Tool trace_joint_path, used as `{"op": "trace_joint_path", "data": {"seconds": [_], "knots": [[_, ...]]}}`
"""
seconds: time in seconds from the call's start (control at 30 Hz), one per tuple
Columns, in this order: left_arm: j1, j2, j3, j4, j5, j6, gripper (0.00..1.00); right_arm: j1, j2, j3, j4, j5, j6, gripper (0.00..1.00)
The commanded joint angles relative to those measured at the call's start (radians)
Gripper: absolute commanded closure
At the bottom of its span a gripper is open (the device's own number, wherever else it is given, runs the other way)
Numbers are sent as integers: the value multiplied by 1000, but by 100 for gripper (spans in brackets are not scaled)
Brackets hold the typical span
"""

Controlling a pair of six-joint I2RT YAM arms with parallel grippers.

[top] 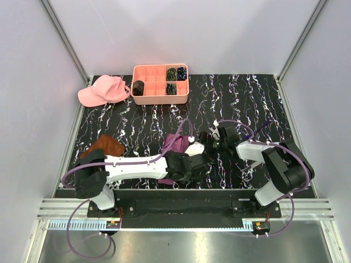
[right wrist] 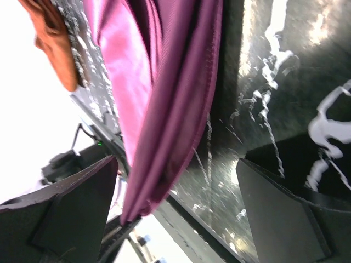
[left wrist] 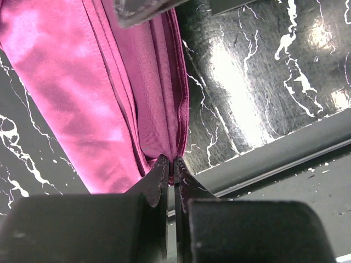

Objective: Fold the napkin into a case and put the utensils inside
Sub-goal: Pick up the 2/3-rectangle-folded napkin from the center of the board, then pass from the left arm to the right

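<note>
The magenta napkin (top: 174,143) lies folded in layers near the table's front middle, partly covered by the left arm in the top view. My left gripper (left wrist: 171,164) is shut on the napkin (left wrist: 104,82) at the bottom end of its folded edges, close to the table's front edge. In the top view the left gripper (top: 201,158) sits on the right part of the cloth. My right gripper (right wrist: 176,164) stands open and wide, and a hanging fold of the napkin (right wrist: 164,93) lies between its fingers without being pinched. The right gripper (top: 215,138) faces the left one. The utensils are out of view.
A pink cap (top: 101,90) lies at the back left. Beside it stands a salmon compartment tray (top: 160,101) holding dark coiled bundles (top: 171,73). A rust-brown cloth (top: 104,147) lies at the left near my left arm. The table's front rail (left wrist: 274,159) runs right under the left gripper.
</note>
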Motion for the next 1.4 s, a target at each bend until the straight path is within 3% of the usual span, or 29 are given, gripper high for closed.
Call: {"op": "trace_joint_path", "data": {"seconds": [0.0, 0.3, 0.43, 0.53, 0.7, 0.8, 0.97, 1.37], "knots": [[17, -29, 0, 38, 32, 21, 100, 12, 36, -22, 144, -29, 99, 0], [25, -23, -11, 68, 65, 32, 100, 142, 53, -88, 286, -5, 293, 0], [27, -15, -15, 81, 82, 40, 100, 153, 40, -98, 305, 12, 356, 6], [27, -26, -27, 97, 95, 40, 87, 153, 24, -64, 244, 21, 350, 9], [27, -45, -43, 137, 110, 50, 59, 153, 6, -56, 236, 17, 409, 30], [27, -40, -34, 148, 112, 55, 52, 153, 4, -53, 233, 10, 431, 40], [27, -12, -11, 150, 101, 58, 48, 153, -8, -68, 231, 10, 460, 48], [25, 84, 48, 121, 21, 49, 45, 171, 4, -91, 287, 13, 546, 49]]}}
